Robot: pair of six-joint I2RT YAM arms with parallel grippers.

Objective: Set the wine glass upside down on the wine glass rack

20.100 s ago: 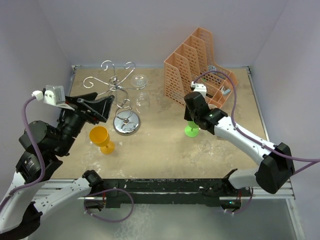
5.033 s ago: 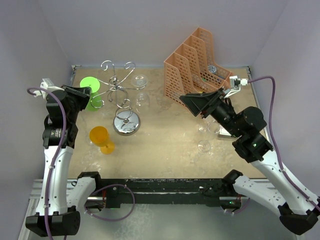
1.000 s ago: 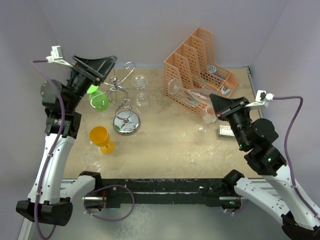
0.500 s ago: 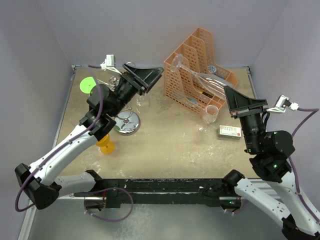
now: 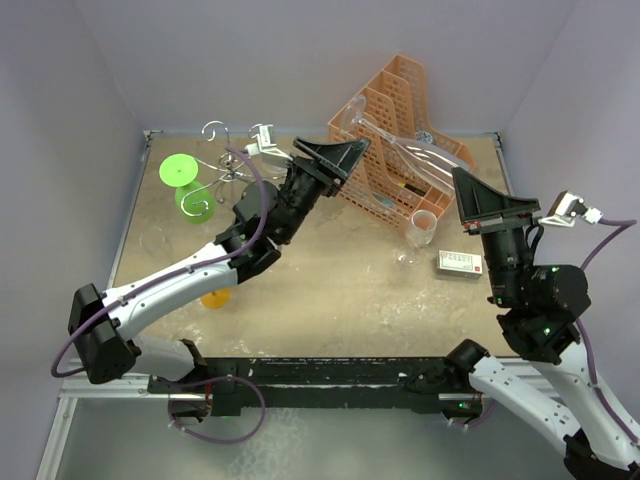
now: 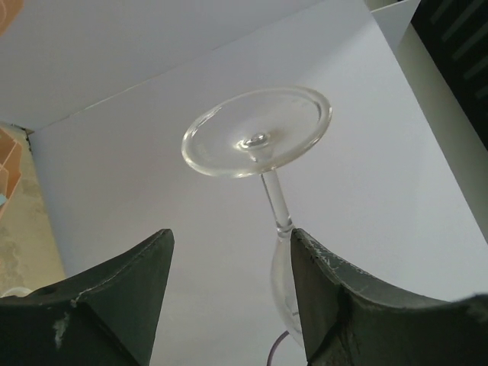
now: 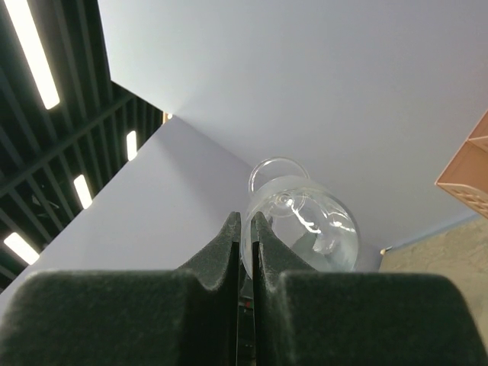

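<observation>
From above, the right jaws hold the wine glass (image 5: 400, 150) aloft before the orange organiser (image 5: 410, 85), well apart from the wine glass rack (image 5: 213, 130). Left wrist: left jaws gape, its stem between them, foot up. Right wrist: jaws pinch the bowl.

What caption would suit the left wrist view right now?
Left jaws stand open, the clear wine glass seen between them, foot uppermost, bowl below.

White-and-black jointed arms (image 5: 170, 285), purple cables (image 5: 247, 185), dark wedge-shaped fingers (image 6: 114, 305), small white wrist connectors (image 5: 570, 207)
</observation>
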